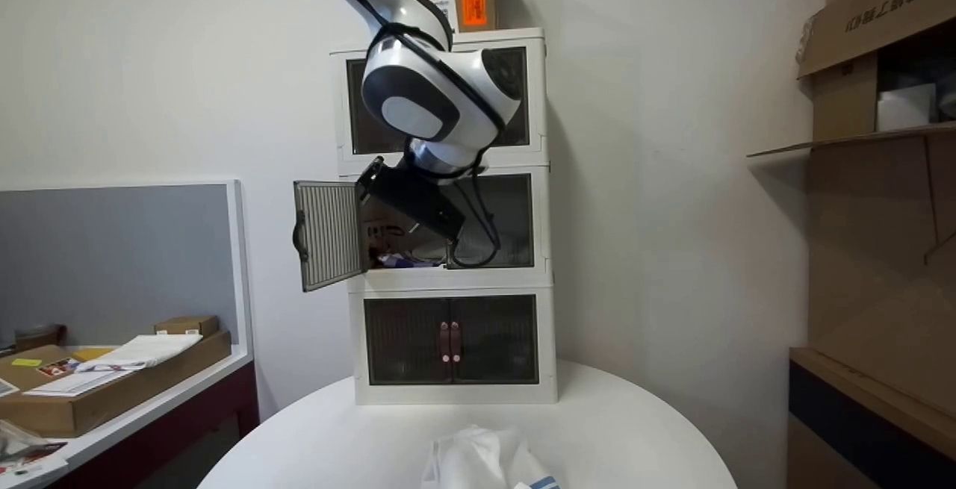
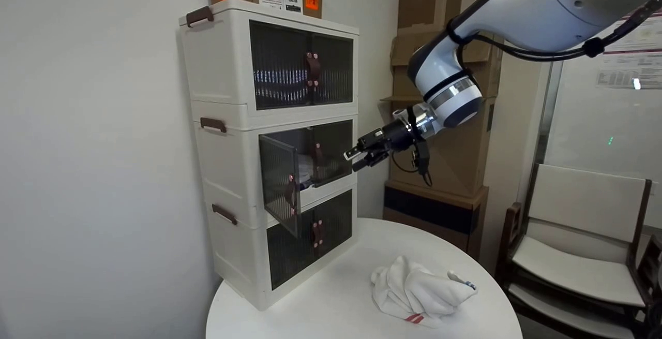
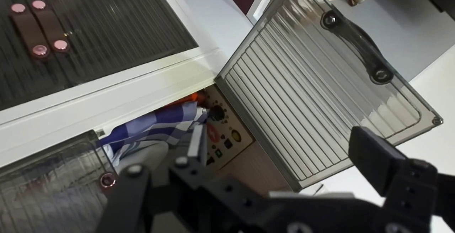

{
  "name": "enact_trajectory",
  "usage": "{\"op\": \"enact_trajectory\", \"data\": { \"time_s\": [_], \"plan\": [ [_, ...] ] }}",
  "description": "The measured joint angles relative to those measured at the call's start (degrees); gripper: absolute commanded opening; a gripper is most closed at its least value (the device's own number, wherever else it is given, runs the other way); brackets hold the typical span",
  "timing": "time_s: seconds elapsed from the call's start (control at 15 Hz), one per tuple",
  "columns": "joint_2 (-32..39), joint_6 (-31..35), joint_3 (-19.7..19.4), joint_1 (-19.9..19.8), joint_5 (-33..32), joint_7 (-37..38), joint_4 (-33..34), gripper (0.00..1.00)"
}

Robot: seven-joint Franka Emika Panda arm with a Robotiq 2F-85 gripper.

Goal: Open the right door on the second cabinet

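In the wrist view the gripper (image 3: 278,142) is holding its jaws widely spread, one fingertip (image 3: 198,144) hanging before the left half of the second cabinet (image 2: 225,168) and the other overlapping the swung-out left door (image 3: 295,94). The right door (image 1: 515,216) is lying to the right of the jaws, outside the space between them. It is appearing closed, sitting in line with the front, its dark-red handle (image 2: 318,156) facing the near side at its left edge. In an exterior view the gripper (image 2: 351,162) is hanging on the near side of this door, its tips crossing the right edge in outline; the wrist view is showing the fingertips apart from it.

The arm (image 1: 413,117) is hanging in front, its lower end hiding some of the right door in an exterior view. The left door (image 2: 279,178) is jutting toward the near side. Inside, a checked cloth (image 3: 167,119) is lying, blue and white.

The top cabinet (image 2: 212,64) and the bottom cabinet (image 1: 454,393) are standing with both doors closed. All three are resting on a white table (image 2: 315,318), where a towel (image 2: 414,292) is lying crumpled, nearer than the cabinets.
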Motion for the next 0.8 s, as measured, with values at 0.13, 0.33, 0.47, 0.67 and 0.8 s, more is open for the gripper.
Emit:
{"op": "enact_trajectory", "data": {
  "time_s": [0.13,0.33,0.47,0.67,0.8],
  "plan": [
    [0.18,-0.04,-0.01,0.06,0.03,0.0,0.27,1.0],
    [0.31,0.41,11.46,-11.34,-0.11,0.0,0.17,1.0],
    [0.97,1.31,19.47,-20.09,-0.1,-0.23,0.37,1.0],
    [2.82,2.13,28.22,-31.37,-0.07,-1.08,2.09,1.0],
    [4.71,1.72,32.25,-37.23,0.27,-1.14,4.42,1.0]
  ]
}}
